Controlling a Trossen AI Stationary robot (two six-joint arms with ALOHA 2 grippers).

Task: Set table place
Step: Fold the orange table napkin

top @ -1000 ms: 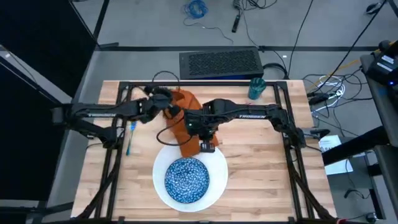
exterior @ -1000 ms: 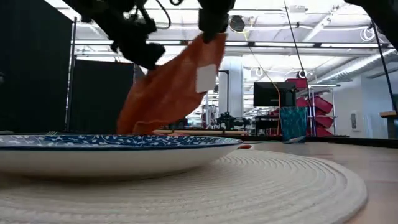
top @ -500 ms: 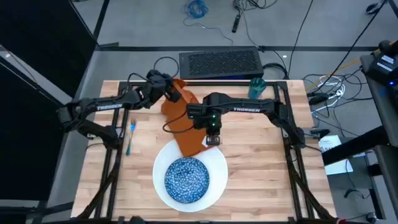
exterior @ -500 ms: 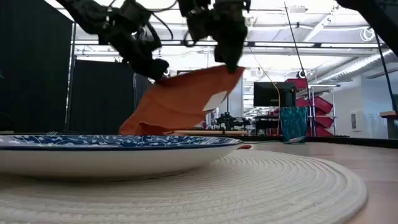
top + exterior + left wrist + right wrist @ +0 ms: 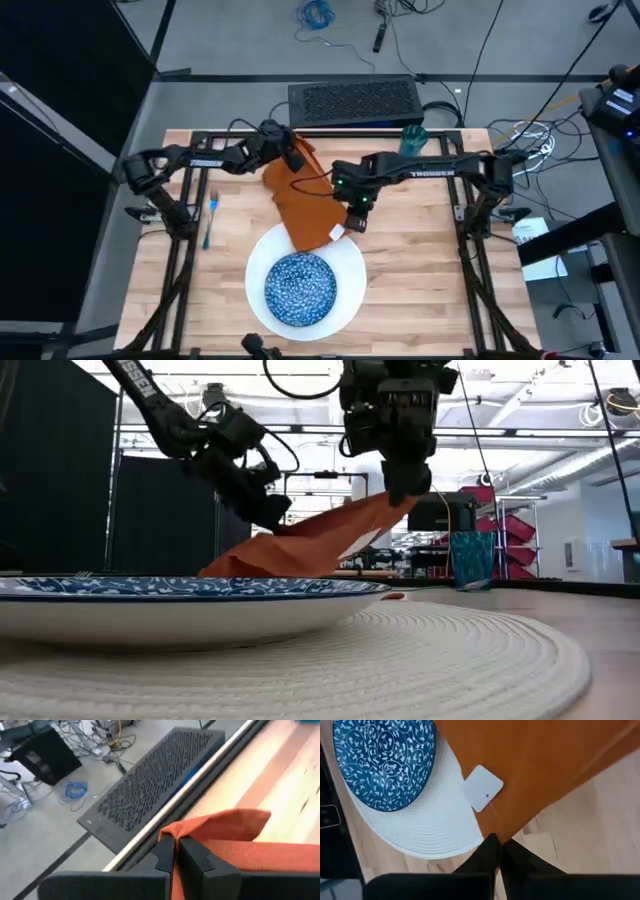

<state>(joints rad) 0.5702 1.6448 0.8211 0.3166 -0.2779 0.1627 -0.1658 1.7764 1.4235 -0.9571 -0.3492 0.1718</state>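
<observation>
Moved: both grippers have swung toward the upper right of the overhead frame since the earlier shot, and the napkin (image 5: 305, 195) now hangs flatter and lower between them.
Left gripper (image 5: 291, 157): upper centre overhead, fingers (image 5: 165, 854) pressed together on the napkin's far corner (nicely clear in its own wrist camera).
Right gripper (image 5: 357, 218): just right of centre, pinching the napkin's near corner, white tag (image 5: 483, 795) dangling beside it.
Napkin: orange, stretched between both grippers, lower edge overlapping the placemat (image 5: 345, 298).
Plate (image 5: 300, 288): blue speckled, sitting on the white placemat, lower centre.
Cutlery (image 5: 210, 220): light blue, left side of the table (image 5: 420, 280), well apart from the plate.
Cup (image 5: 412, 140): teal, upper right, at the table's far edge.
</observation>
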